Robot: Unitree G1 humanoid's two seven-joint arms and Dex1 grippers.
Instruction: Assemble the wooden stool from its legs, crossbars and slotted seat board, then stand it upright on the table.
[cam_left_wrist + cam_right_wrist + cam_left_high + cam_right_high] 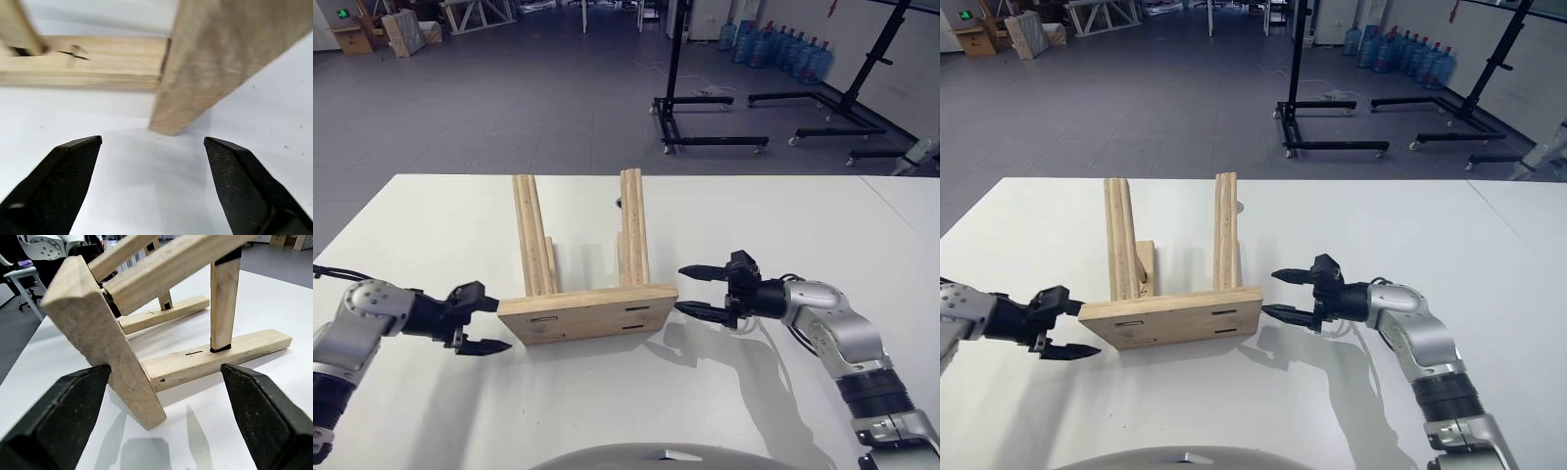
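A white table [421, 225] stood near. Beyond it lay grey floor [509, 108], with black wheeled stands [715, 143] far right, blue water bottles [790, 47] behind them and cardboard boxes [352, 39] far left.

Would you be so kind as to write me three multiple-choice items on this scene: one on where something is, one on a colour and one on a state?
1. Where is the right claw?
A) inside a box
B) beside the right end of the seat board
C) hanging over the floor

2. What colour is the table?
A) black
B) white
C) green

3. How does the stool lie?
A) upright on its feet
B) in loose pieces
C) assembled, on its side, with its legs pointing away from the robot

Answers:
1 B, since the open claw sits just off the board's right end.
2 B, since the top is plain white all round the stool.
3 C, since the seat board stands on edge facing the robot and the joined legs run along the table behind it.
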